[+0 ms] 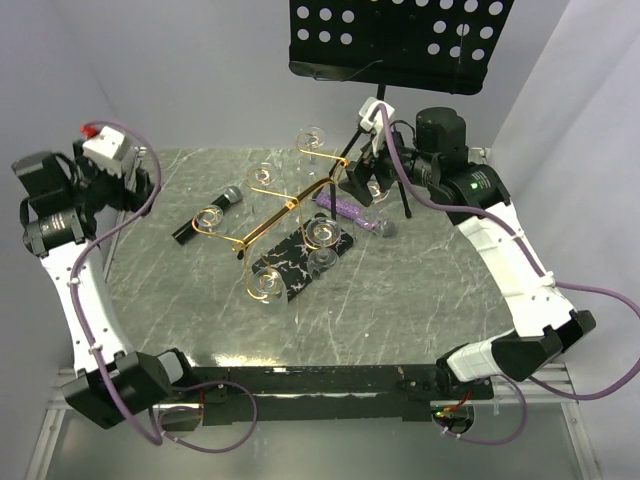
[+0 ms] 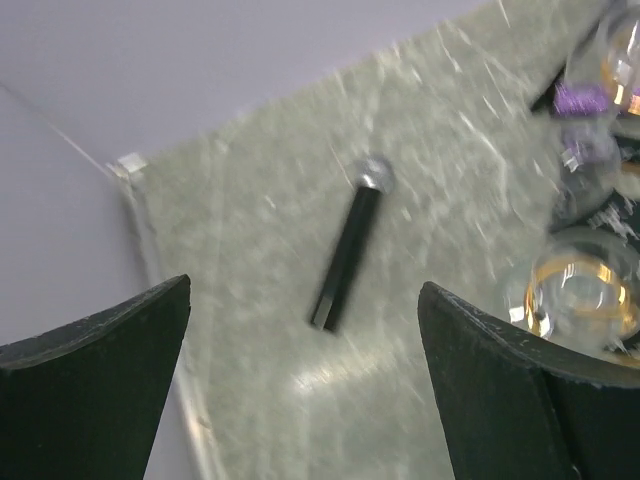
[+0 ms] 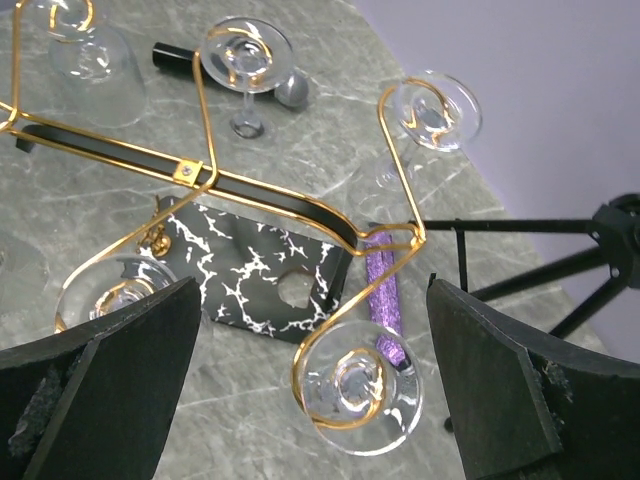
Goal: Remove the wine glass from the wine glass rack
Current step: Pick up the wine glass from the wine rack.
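Left pincer (image 1: 140, 180) and right pincer (image 1: 362, 168) are shown wide open, empty, flanking the wine glass rack (image 1: 275, 218). Left wrist: a microphone (image 2: 345, 255) is framed. Right wrist: the wine glass (image 3: 355, 385) is hung foot-up in a spiral; fragile, slippery, best gripped at the stem

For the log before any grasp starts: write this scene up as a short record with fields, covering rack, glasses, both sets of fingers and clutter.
rack: wine glass rack upright on the table, black veined base
glasses: several hang bowl-down from its gold arms; none held
right fingers: open, empty, above the rack, nearest wine glass below them
left fingers: open, empty, left of the black microphone
clutter: purple microphone beside the rack base; music stand at the far edge
task: no glass taken yet
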Robot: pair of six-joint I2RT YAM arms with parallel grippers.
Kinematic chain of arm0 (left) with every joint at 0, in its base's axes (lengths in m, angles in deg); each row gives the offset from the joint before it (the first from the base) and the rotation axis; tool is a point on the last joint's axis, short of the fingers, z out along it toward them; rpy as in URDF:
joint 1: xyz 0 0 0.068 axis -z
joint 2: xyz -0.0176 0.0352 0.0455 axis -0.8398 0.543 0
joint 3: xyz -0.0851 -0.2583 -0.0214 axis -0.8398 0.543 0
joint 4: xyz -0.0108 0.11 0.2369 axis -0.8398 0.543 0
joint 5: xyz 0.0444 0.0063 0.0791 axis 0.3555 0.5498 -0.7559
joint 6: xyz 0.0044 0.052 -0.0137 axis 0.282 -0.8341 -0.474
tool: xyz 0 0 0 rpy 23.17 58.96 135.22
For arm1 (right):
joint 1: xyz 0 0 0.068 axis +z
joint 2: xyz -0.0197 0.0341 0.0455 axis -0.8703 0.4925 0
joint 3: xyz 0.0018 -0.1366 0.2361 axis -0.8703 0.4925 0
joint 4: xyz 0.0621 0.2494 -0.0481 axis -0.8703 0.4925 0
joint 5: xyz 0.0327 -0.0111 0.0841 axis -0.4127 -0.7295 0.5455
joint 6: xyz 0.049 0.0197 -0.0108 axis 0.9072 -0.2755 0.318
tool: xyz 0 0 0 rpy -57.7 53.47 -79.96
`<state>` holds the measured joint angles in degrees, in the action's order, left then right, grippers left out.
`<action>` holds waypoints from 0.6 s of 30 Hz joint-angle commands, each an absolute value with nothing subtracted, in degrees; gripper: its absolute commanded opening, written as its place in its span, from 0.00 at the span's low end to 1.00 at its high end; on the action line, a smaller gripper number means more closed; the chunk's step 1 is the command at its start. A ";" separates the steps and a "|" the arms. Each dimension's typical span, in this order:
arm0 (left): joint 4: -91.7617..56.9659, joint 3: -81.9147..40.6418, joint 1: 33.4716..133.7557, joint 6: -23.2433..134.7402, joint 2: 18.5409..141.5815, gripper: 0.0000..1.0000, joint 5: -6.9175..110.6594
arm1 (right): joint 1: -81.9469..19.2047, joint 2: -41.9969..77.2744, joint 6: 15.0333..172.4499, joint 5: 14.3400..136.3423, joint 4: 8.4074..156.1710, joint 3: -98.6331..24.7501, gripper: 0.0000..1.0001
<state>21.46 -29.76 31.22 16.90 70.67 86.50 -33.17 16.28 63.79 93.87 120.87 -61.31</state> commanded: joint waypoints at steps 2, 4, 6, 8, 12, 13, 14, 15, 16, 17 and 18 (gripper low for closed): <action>21.71 -17.32 27.06 13.24 65.22 1.00 99.25 | -34.92 14.08 65.31 92.93 119.13 -60.54 1.00; 22.75 -11.86 27.06 11.05 64.42 1.00 100.47 | -35.53 14.34 65.39 92.57 119.66 -60.88 1.00; 30.54 -10.08 27.14 4.38 64.94 1.00 103.97 | -35.71 14.78 65.13 92.31 119.84 -61.15 1.00; 34.26 -8.68 27.32 0.77 64.69 1.00 105.74 | -35.80 15.39 65.13 92.22 119.93 -61.67 1.00; 38.75 -4.11 27.67 -7.75 63.02 1.00 106.53 | -35.80 17.24 65.92 92.75 119.93 -62.64 1.00; 38.93 -2.62 27.84 -9.43 62.75 1.00 107.15 | -35.80 17.59 65.92 92.66 119.75 -62.56 1.00; 37.63 -0.78 28.02 -9.97 62.40 1.00 108.20 | -35.80 17.94 65.83 92.49 119.84 -62.64 1.00; 34.92 0.80 28.28 -8.93 61.88 1.00 109.08 | -35.80 18.12 65.49 92.05 120.01 -62.73 1.00; 31.76 2.65 28.72 -7.26 61.26 1.00 110.05 | -35.80 18.29 65.31 91.61 120.28 -62.91 1.00; 26.94 4.67 29.25 -4.46 60.56 1.00 110.58 | -35.80 18.47 64.78 91.17 120.80 -63.08 1.00; 21.76 6.34 29.95 1.22 60.21 1.00 110.58 | -35.80 18.56 64.43 90.47 121.33 -63.52 1.00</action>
<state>33.30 1.99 28.43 -3.23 62.24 104.91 -35.44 18.10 64.95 92.32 121.00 -60.90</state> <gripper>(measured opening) 0.995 0.997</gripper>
